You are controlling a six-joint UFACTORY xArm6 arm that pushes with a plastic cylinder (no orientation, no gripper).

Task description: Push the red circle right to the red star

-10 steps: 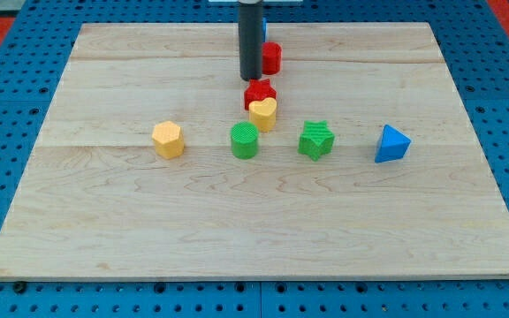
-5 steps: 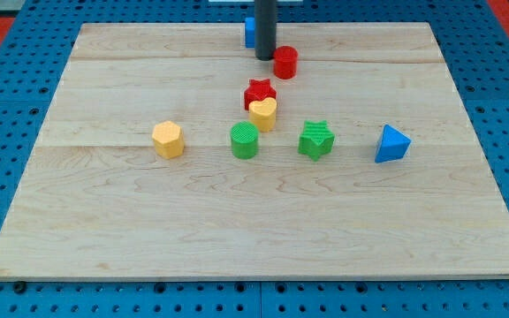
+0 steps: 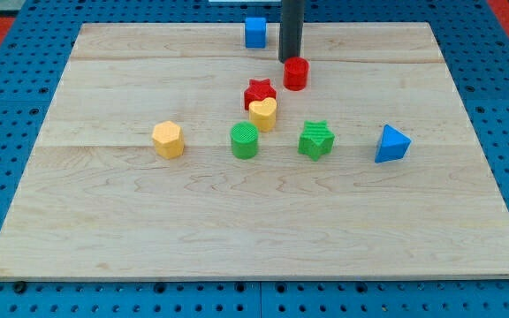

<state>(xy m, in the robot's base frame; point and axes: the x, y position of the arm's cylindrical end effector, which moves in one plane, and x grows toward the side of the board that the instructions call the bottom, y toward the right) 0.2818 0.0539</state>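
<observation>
The red circle (image 3: 296, 74) sits on the wooden board (image 3: 148, 221) near the view's top centre. My tip (image 3: 290, 60) is just above and slightly left of it, touching or nearly touching. The red star (image 3: 259, 92) lies below and left of the red circle, with a small gap between them. A yellow heart (image 3: 262, 114) presses against the star's lower side.
A blue cube (image 3: 254, 32) stands at the view's top, left of the rod. A yellow hexagon (image 3: 168, 140), a green circle (image 3: 245, 140), a green star (image 3: 316, 140) and a blue triangle (image 3: 392, 144) lie in a row across the middle.
My tip has moved right and toward the view's top, then right again, pushing the red circle right and slightly down. The blue cube, partly hidden before, now shows fully.
</observation>
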